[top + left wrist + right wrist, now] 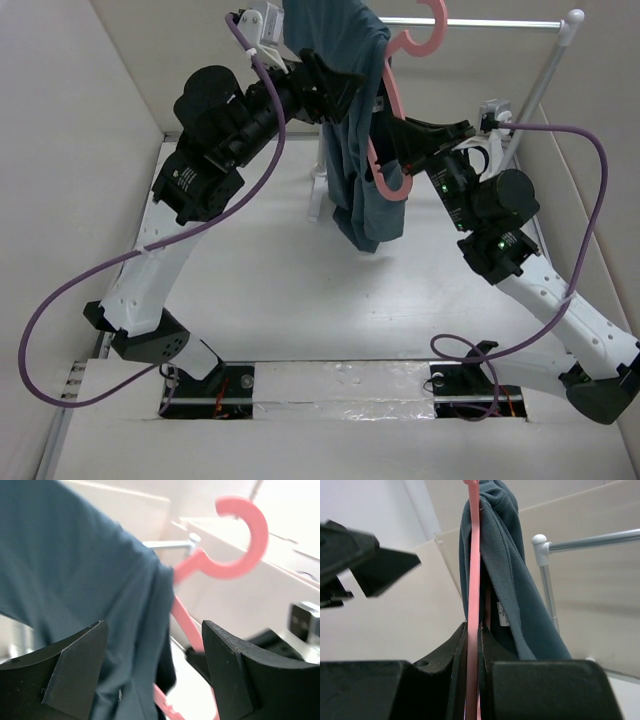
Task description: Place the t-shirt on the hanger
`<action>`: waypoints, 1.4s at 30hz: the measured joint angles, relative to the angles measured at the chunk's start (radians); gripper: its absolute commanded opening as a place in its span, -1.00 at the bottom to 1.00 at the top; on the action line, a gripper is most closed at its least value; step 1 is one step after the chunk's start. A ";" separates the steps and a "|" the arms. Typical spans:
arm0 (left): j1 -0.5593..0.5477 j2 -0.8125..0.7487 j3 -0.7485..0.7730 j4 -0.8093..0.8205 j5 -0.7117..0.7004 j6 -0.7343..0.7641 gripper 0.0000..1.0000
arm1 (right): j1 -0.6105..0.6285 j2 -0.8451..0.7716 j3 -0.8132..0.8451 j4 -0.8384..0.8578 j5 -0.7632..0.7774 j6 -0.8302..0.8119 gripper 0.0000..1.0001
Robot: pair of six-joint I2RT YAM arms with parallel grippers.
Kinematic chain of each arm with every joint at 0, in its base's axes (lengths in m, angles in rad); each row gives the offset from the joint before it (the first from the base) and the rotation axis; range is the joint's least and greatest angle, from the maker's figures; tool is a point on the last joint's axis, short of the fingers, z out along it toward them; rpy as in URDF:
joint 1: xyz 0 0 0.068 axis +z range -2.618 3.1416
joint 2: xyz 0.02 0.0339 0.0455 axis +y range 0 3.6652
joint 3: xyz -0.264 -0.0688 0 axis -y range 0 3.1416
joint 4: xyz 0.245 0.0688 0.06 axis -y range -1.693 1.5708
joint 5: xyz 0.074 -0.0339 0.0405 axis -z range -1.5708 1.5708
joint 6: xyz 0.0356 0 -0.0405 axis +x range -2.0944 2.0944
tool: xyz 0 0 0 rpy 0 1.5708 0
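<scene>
We clamp the hanger (473, 555), twelve-to-six, in the right gripper (472, 640); the shirt (75, 565) hangs at its nine o'clock, beside the spread left gripper (155, 655).

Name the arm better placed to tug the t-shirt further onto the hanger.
Left, probably. The left hand stands open at the t-shirt, free to grip fabric. The right hand is clamped on the hanger and holds it up.
</scene>
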 measured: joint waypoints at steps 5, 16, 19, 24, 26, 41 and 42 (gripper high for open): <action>0.000 0.032 0.017 0.030 -0.089 0.087 0.39 | 0.000 -0.013 0.000 -0.043 0.004 0.005 -1.00; 0.000 0.126 0.017 0.034 -0.133 0.198 -0.11 | 0.016 -0.034 0.000 -0.085 0.004 0.011 -1.00; 0.000 0.130 0.017 0.035 -0.138 0.204 -1.00 | 0.021 -0.039 0.000 -0.088 0.005 0.011 -1.00; -0.001 0.120 0.002 0.050 -0.125 0.202 -1.00 | 0.033 -0.044 0.003 -0.088 0.021 -0.011 -1.00; -0.001 0.087 -0.053 0.063 -0.097 0.184 -1.00 | 0.034 -0.044 0.011 -0.096 0.038 -0.042 -1.00; 0.005 -0.170 -0.305 0.081 -0.038 0.061 -1.00 | 0.145 0.154 0.221 -0.142 0.160 -0.321 -1.00; 0.006 -0.166 -0.307 0.068 -0.058 0.059 -1.00 | 0.135 0.163 0.233 -0.156 0.158 -0.317 -1.00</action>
